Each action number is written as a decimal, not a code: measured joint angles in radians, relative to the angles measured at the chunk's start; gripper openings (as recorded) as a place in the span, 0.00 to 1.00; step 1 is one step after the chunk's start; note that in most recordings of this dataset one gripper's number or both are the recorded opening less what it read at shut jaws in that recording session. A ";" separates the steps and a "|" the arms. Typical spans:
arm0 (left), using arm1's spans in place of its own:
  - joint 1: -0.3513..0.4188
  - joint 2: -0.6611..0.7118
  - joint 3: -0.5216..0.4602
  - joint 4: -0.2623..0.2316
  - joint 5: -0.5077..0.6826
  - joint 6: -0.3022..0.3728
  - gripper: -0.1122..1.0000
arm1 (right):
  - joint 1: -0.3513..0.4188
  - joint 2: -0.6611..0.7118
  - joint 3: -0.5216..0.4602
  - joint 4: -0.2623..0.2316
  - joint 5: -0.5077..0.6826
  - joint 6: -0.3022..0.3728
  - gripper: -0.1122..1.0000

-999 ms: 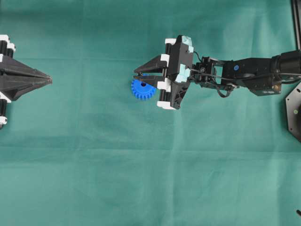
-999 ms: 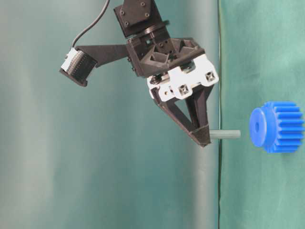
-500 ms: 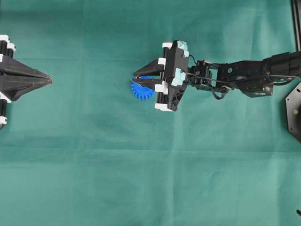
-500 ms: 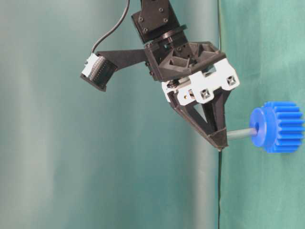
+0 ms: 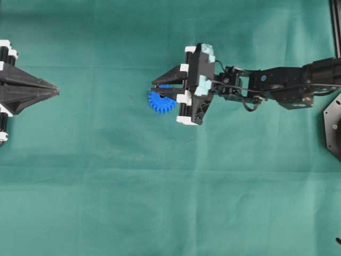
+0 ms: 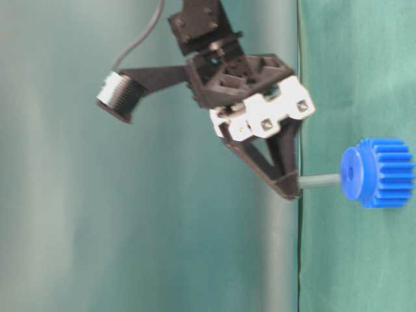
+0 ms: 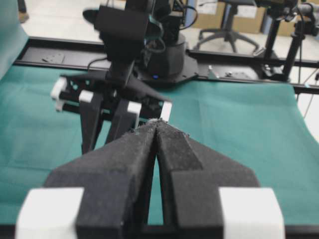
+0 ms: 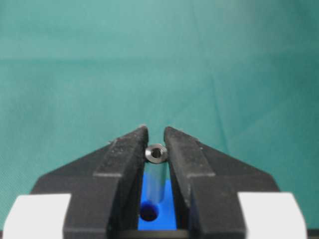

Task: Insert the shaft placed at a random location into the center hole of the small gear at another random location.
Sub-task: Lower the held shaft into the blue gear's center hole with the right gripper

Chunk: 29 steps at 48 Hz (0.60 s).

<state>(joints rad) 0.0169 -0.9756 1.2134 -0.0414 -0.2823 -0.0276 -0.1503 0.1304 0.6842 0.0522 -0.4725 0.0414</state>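
Shaft [image 6: 318,181] tip at center hole [image 6: 345,174], not yet seated.
Right pincer [image 8: 156,144] clenched on shaft, above small gear [image 6: 378,172]; left pincer [image 7: 157,130] closed, idle; push-in left.

surface: green cloth [image 5: 160,202] | on it: small gear [image 5: 160,102]

We find the shaft [image 6: 318,181] between the right gripper [image 6: 289,188] and small gear [image 6: 379,172] (tip at the center hole [image 6: 345,173]), left gripper [image 5: 53,90] well apart.

The shaft [image 8: 156,153] is smooth glossy metal, the small gear [image 6: 378,172] matt blue plastic (cloth [image 5: 160,186] matt green).
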 measured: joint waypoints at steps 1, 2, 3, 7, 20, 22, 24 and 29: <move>0.000 0.000 0.000 0.000 0.000 0.000 0.10 | -0.002 -0.006 0.003 -0.002 0.002 -0.002 0.24; 0.000 0.000 0.002 0.000 0.000 0.000 0.10 | 0.000 -0.014 0.005 -0.005 0.000 -0.002 0.24; 0.000 0.000 0.002 0.000 0.000 0.000 0.10 | 0.000 -0.018 0.006 -0.006 0.002 -0.003 0.24; 0.000 0.000 0.002 -0.002 0.000 -0.003 0.10 | 0.000 -0.035 0.014 -0.009 0.002 -0.006 0.24; 0.000 0.000 0.002 -0.002 0.000 -0.003 0.10 | 0.005 -0.038 0.017 -0.009 0.002 -0.006 0.24; 0.000 0.000 0.002 -0.002 0.000 -0.003 0.10 | 0.005 -0.037 0.017 -0.009 0.000 -0.006 0.24; 0.000 0.000 0.002 -0.002 0.000 -0.003 0.10 | 0.006 -0.034 0.017 -0.011 0.000 -0.006 0.24; 0.000 0.000 0.002 -0.002 0.000 -0.003 0.10 | 0.006 -0.011 0.015 -0.011 0.000 -0.006 0.24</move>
<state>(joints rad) 0.0169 -0.9756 1.2149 -0.0430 -0.2823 -0.0307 -0.1442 0.1197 0.6995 0.0414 -0.4725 0.0353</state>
